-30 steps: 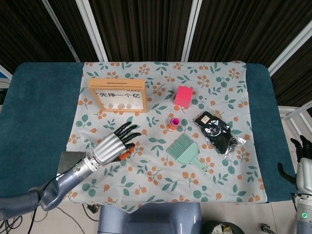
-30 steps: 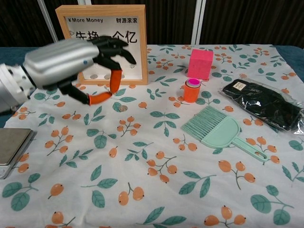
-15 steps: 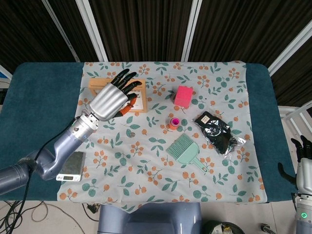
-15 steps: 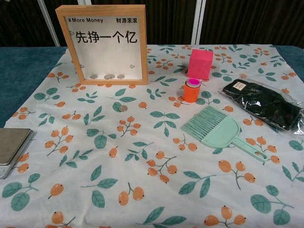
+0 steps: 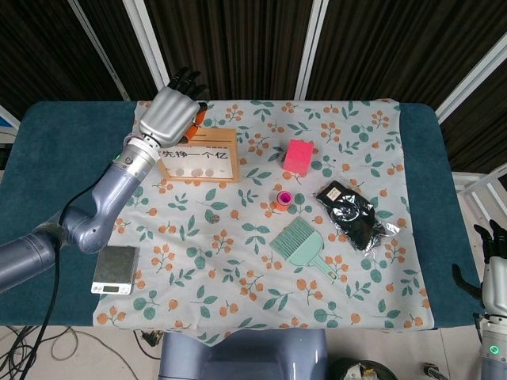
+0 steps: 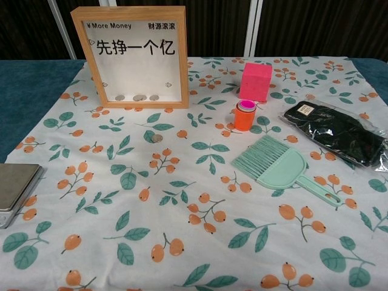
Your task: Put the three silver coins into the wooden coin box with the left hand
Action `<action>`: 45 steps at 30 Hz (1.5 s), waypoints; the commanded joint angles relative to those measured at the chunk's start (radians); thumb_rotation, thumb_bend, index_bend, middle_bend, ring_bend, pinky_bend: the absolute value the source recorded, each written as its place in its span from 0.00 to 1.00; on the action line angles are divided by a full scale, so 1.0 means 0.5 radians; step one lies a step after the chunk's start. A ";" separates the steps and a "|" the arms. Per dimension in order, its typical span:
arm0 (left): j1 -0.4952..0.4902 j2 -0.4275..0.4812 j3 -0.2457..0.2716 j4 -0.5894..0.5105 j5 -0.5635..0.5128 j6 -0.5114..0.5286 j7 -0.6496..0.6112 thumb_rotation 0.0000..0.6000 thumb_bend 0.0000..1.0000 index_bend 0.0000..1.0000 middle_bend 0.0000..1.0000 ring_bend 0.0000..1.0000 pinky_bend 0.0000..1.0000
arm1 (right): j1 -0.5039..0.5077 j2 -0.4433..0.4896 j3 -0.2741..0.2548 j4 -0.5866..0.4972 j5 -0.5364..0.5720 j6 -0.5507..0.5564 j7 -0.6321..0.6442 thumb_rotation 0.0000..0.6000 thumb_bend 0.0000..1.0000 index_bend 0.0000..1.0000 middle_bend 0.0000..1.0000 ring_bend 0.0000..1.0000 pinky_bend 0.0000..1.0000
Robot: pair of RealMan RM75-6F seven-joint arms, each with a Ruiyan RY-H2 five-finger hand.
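Since half a second ago my left hand (image 5: 168, 113) has climbed toward twelve o'clock above the wooden coin box (image 5: 192, 154), presumably lining up with its top slot; whether my fingers pinch a coin I cannot tell, while one silver coin (image 6: 157, 138) lies at the box's six o'clock.

Light: bright, even, from overhead.
Shadows: soft, short on my bench (image 6: 36, 79).
Focus: sharp in both views.
Backdrop: dark.
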 commanded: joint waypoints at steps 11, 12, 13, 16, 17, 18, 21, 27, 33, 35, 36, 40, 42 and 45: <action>-0.087 -0.126 0.150 0.282 -0.241 -0.073 0.091 1.00 0.55 0.70 0.19 0.00 0.00 | -0.002 -0.001 0.005 -0.003 0.009 0.005 -0.003 1.00 0.39 0.17 0.05 0.02 0.00; -0.089 -0.133 0.160 0.292 -0.238 -0.078 0.080 1.00 0.55 0.70 0.19 0.00 0.00 | -0.002 -0.001 0.006 -0.003 0.010 0.004 -0.003 1.00 0.39 0.17 0.05 0.02 0.00; -0.091 -0.138 0.166 0.297 -0.233 -0.081 0.070 1.00 0.54 0.70 0.19 0.00 0.00 | -0.002 -0.001 0.006 -0.002 0.011 0.004 -0.004 1.00 0.39 0.17 0.05 0.02 0.00; -0.090 -0.144 0.178 0.303 -0.218 -0.079 0.039 1.00 0.54 0.69 0.19 0.00 0.00 | -0.002 0.000 0.007 -0.003 0.011 0.006 -0.004 1.00 0.39 0.17 0.05 0.02 0.00; -0.092 -0.144 0.182 0.303 -0.215 -0.081 0.031 1.00 0.54 0.69 0.19 0.00 0.00 | -0.002 0.000 0.006 -0.003 0.010 0.006 -0.004 1.00 0.39 0.17 0.05 0.02 0.00; -0.093 -0.144 0.187 0.304 -0.214 -0.083 0.026 1.00 0.53 0.69 0.19 0.00 0.00 | -0.002 0.000 0.007 -0.002 0.010 0.006 -0.004 1.00 0.39 0.17 0.05 0.02 0.00; -0.098 -0.144 0.215 0.306 -0.222 -0.096 0.033 1.00 0.52 0.69 0.19 0.00 0.00 | -0.002 0.002 0.006 -0.003 0.014 0.001 -0.004 1.00 0.39 0.17 0.05 0.02 0.00; -0.113 -0.162 0.249 0.322 -0.240 -0.096 0.038 1.00 0.47 0.68 0.19 0.00 0.00 | -0.003 0.002 0.009 -0.005 0.017 0.004 -0.003 1.00 0.39 0.17 0.05 0.02 0.00; -0.123 -0.188 0.254 0.335 -0.240 -0.090 0.021 1.00 0.44 0.67 0.19 0.00 0.00 | -0.002 0.003 0.010 -0.003 0.021 0.002 -0.002 1.00 0.39 0.17 0.05 0.02 0.00; -0.125 -0.194 0.261 0.342 -0.239 -0.089 0.021 1.00 0.44 0.67 0.19 0.00 0.00 | -0.003 0.003 0.009 -0.006 0.019 0.003 -0.003 1.00 0.39 0.17 0.05 0.02 0.00; -0.126 -0.196 0.263 0.345 -0.240 -0.088 0.022 1.00 0.44 0.67 0.19 0.00 0.00 | -0.003 0.004 0.009 -0.007 0.018 0.004 -0.004 1.00 0.39 0.17 0.05 0.02 0.00; -0.133 -0.188 0.272 0.330 -0.254 -0.096 0.021 1.00 0.40 0.66 0.19 0.00 0.00 | -0.002 0.004 0.010 -0.006 0.020 0.003 -0.004 1.00 0.39 0.17 0.05 0.02 0.00; -0.137 -0.181 0.276 0.319 -0.261 -0.093 0.027 1.00 0.40 0.66 0.19 0.00 0.00 | -0.002 0.003 0.010 -0.006 0.020 0.003 -0.004 1.00 0.39 0.17 0.05 0.02 0.00; -0.142 -0.177 0.283 0.307 -0.282 -0.093 0.034 1.00 0.40 0.66 0.18 0.00 0.00 | -0.003 0.003 0.010 -0.005 0.019 0.004 -0.004 1.00 0.39 0.17 0.05 0.02 0.00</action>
